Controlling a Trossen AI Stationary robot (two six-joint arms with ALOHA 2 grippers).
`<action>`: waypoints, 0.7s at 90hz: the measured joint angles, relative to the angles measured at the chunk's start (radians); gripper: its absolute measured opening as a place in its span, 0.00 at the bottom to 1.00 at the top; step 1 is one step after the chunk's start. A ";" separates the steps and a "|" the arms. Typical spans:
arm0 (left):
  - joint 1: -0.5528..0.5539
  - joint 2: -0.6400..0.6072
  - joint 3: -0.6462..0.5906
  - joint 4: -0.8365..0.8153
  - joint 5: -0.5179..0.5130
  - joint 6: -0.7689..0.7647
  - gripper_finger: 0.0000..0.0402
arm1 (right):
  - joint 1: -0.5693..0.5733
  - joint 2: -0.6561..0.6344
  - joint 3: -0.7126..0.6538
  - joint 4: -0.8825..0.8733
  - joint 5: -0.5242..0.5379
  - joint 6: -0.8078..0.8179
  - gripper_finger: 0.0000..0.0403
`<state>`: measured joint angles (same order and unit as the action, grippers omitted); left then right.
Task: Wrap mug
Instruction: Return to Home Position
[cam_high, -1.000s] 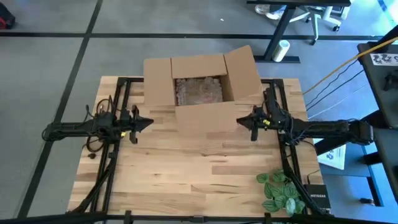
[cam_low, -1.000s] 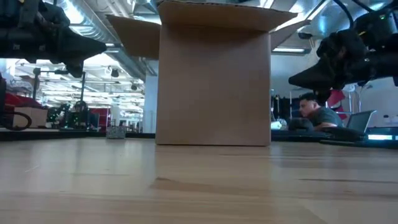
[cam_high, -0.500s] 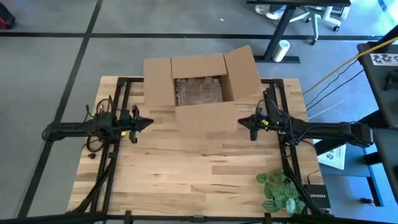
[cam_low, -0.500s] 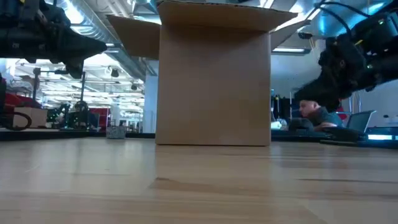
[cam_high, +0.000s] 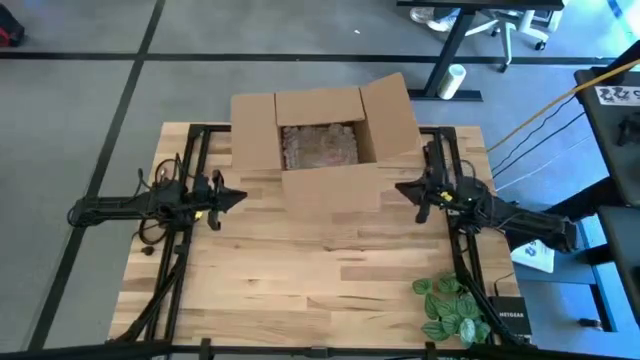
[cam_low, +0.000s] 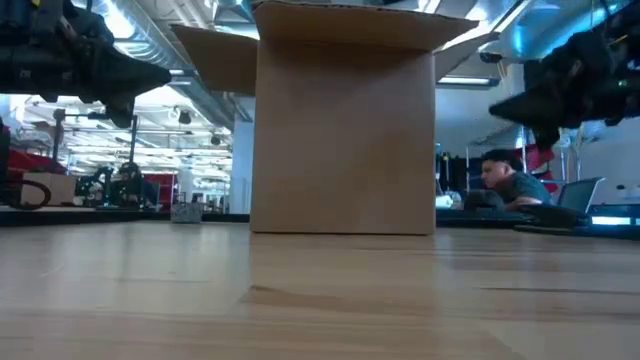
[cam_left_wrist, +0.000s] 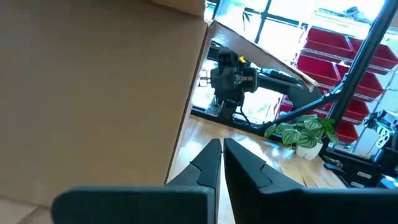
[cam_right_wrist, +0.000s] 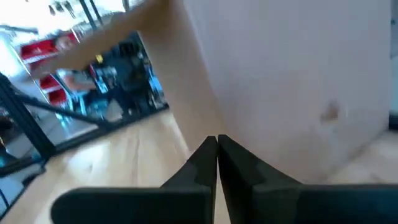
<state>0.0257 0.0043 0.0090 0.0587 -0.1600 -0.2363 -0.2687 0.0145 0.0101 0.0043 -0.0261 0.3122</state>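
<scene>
Risk, from above: right gripper (cam_high: 404, 187) just beside the front corner of the box (cam_high: 330, 190), below its splayed right flap (cam_high: 395, 115). On a careless retreat, could clip cardboard and drag the box across the desk (cam_high: 300, 270). Left gripper (cam_high: 238, 195) near the opposite corner, same hazard, smaller. Inside the box, wrapped mugs (cam_high: 318, 146), visible only as a pale, crinkled mass of bubble wrap, without any mug colour on show.

Low view: blank front wall of the box, both arms raised clear of the desk.

Left wrist view: fingers (cam_left_wrist: 245, 171) together bar a hairline gap, holding nothing, cardboard close by.

Right wrist view: fingers (cam_right_wrist: 199, 165) closed tip to tip, empty, box wall close ahead.
</scene>
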 joint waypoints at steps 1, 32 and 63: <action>0.000 0.000 0.000 -0.001 0.000 0.000 0.00 | 0.000 -0.006 0.000 0.000 0.000 0.000 0.00; 0.000 0.004 0.000 -0.024 0.000 -0.024 0.00 | 0.000 -0.004 0.002 -0.004 0.034 -0.003 0.00; 0.000 0.004 0.000 -0.024 0.000 -0.026 0.00 | 0.000 -0.004 0.002 -0.005 0.034 -0.003 0.00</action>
<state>0.0257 0.0086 0.0090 0.0349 -0.1600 -0.2623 -0.2687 0.0105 0.0120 -0.0006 0.0078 0.3088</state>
